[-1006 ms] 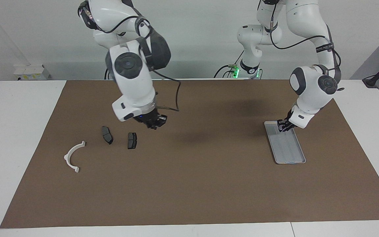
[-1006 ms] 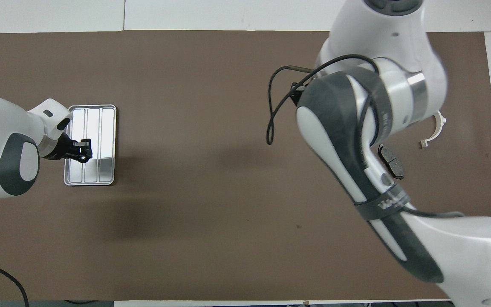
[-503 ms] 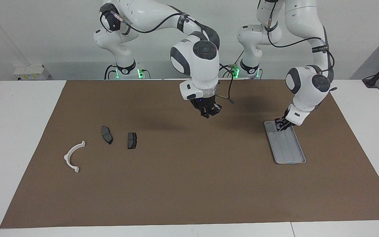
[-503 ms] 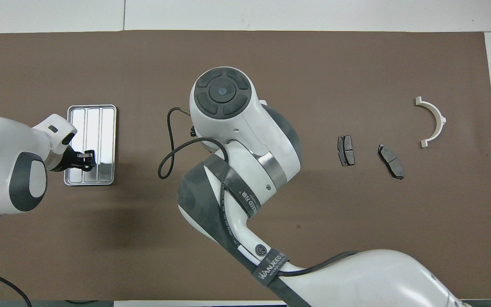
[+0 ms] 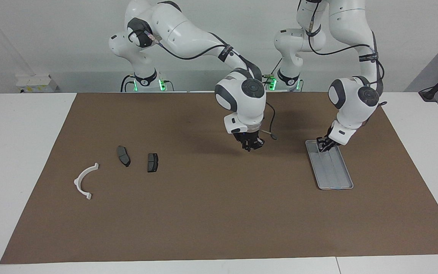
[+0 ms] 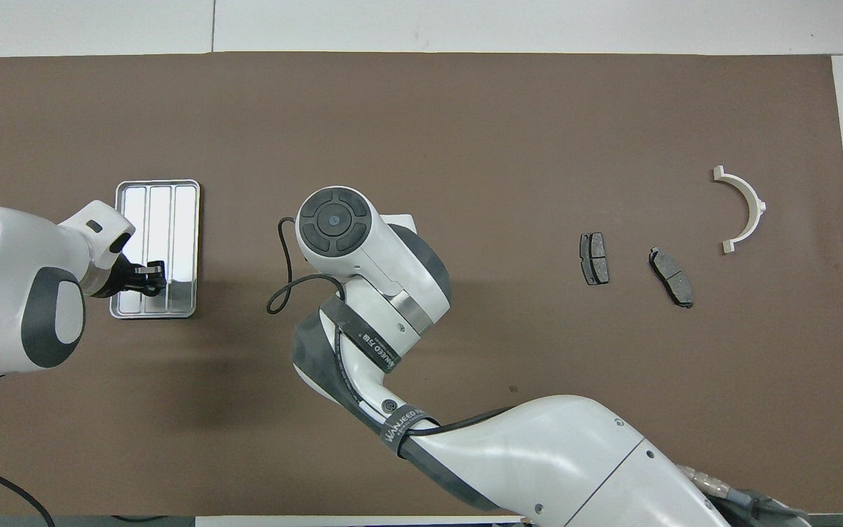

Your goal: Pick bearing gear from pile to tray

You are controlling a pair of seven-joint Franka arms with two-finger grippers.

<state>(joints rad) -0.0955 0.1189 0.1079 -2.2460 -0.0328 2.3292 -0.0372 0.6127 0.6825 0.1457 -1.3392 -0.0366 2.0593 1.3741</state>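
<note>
The pile lies toward the right arm's end of the table: a white arc bracket (image 5: 85,180) (image 6: 743,208) and two dark brake pads (image 5: 123,155) (image 5: 152,162) (image 6: 594,258) (image 6: 671,276). No bearing gear shows in either view. My right gripper (image 5: 252,145) hangs shut over bare mat between the pile and the silver tray (image 5: 335,173) (image 6: 158,212); anything held in its tips is too small to see. In the overhead view its own wrist hides it. My left gripper (image 5: 323,145) (image 6: 149,277) sits low at the tray's end nearest the robots.
A brown mat (image 5: 211,213) covers most of the white table. The right arm's forearm (image 6: 392,351) stretches over the mat's middle, with a black cable looping beside its wrist (image 6: 282,278).
The right arm has swung from above the brake pads across the mat toward the tray and dropped lower. The left gripper has edged slightly along the tray's near end.
</note>
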